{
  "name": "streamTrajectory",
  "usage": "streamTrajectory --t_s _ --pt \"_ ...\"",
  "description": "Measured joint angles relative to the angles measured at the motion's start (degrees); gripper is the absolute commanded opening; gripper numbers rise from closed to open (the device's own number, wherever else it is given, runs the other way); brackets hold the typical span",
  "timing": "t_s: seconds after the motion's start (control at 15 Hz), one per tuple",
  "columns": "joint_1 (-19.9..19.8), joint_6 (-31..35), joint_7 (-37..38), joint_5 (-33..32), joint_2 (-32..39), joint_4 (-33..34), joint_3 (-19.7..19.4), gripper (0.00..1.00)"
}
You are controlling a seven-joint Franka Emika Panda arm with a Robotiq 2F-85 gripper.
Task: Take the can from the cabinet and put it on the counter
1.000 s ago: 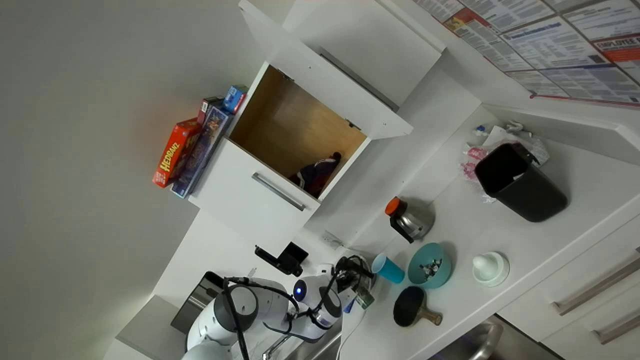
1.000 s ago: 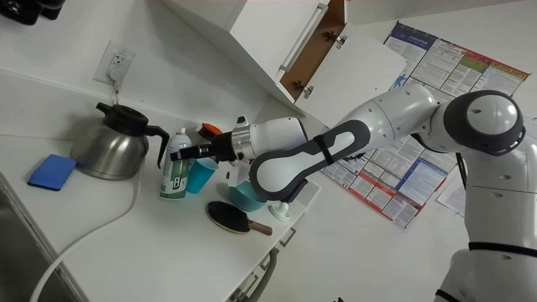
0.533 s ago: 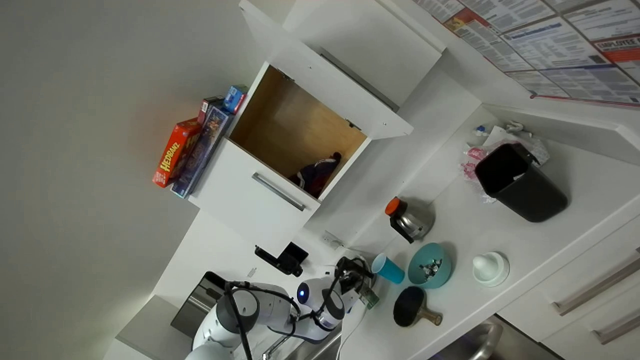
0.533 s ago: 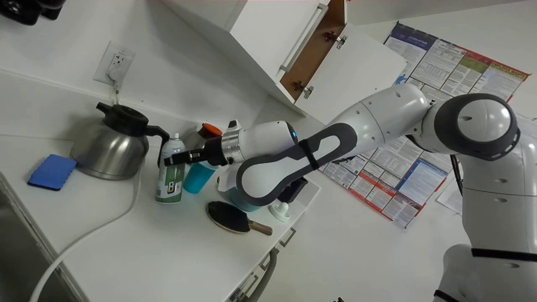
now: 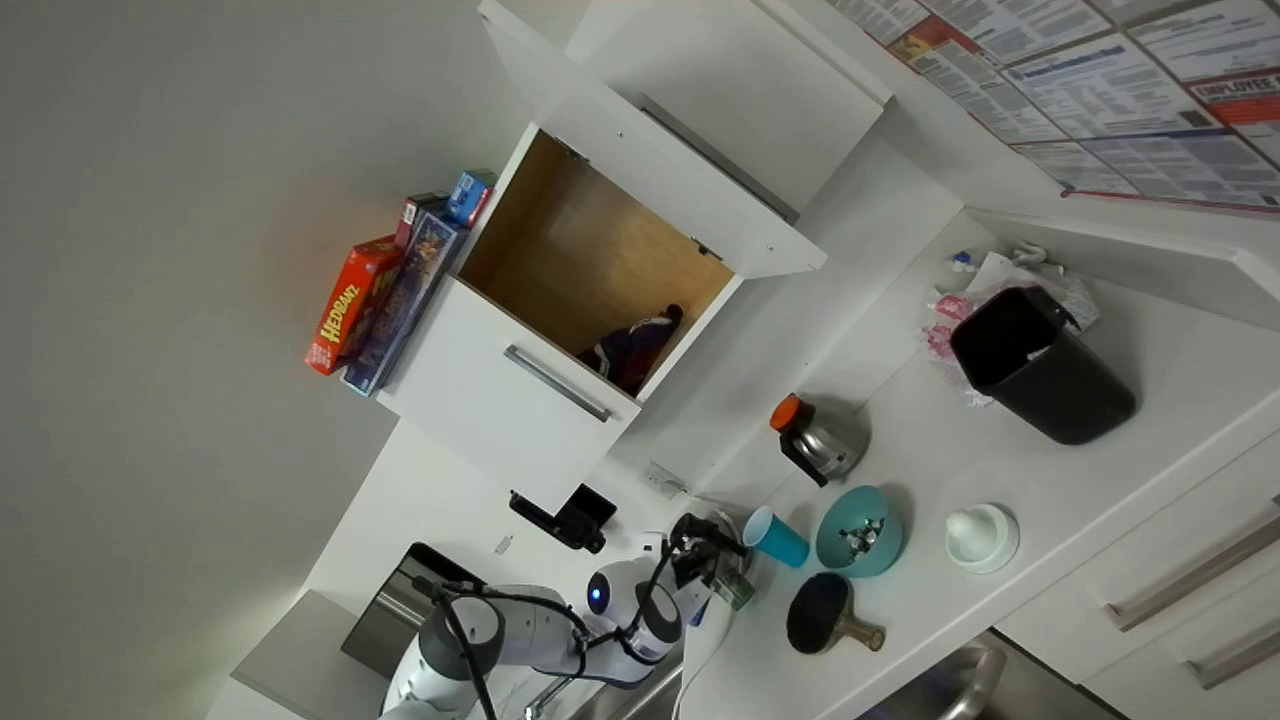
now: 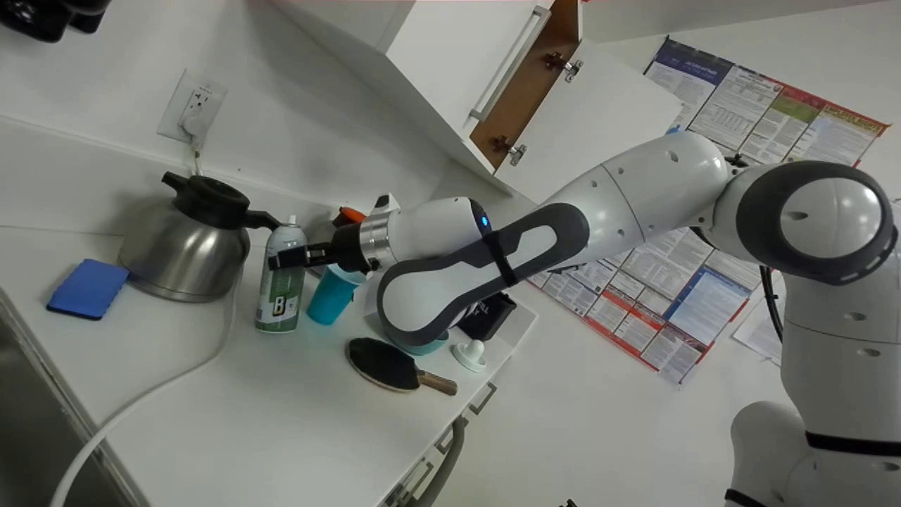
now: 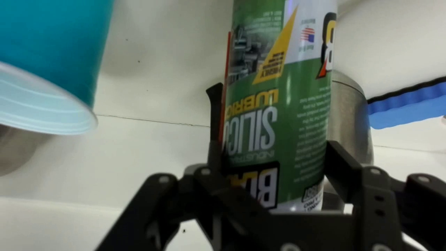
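Tool (image 7: 273,153) grips the green-and-white can (image 6: 281,299); can roughly upright, over the worktop (image 6: 281,415) in both exterior views. Whether its base touches the surface: cannot tell. Side limits: blue cup (image 6: 331,303) just beside the can, steel coffee pot (image 6: 184,255) near on the opposite flank. Toward the front edge (image 6: 421,451), a broad stretch of surface, with a paddle (image 6: 383,364) lying partway; the sink (image 6: 35,422) bounds another side. Surface white. Above the worktop, the wood-lined cabinet (image 5: 590,230) hangs with its door (image 5: 640,150) swung wide; posters (image 6: 781,98) on the wall (image 6: 619,436).
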Motion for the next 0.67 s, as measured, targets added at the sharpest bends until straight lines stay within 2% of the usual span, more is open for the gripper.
streamTrajectory --t_s 0.33,0.67 --pt "18.6 0.0 0.3 10.5 0.0 -2.9 -15.8 0.48" --pt "40.7 -0.1 1.9 26.2 1.6 -10.5 -32.6 0.48"
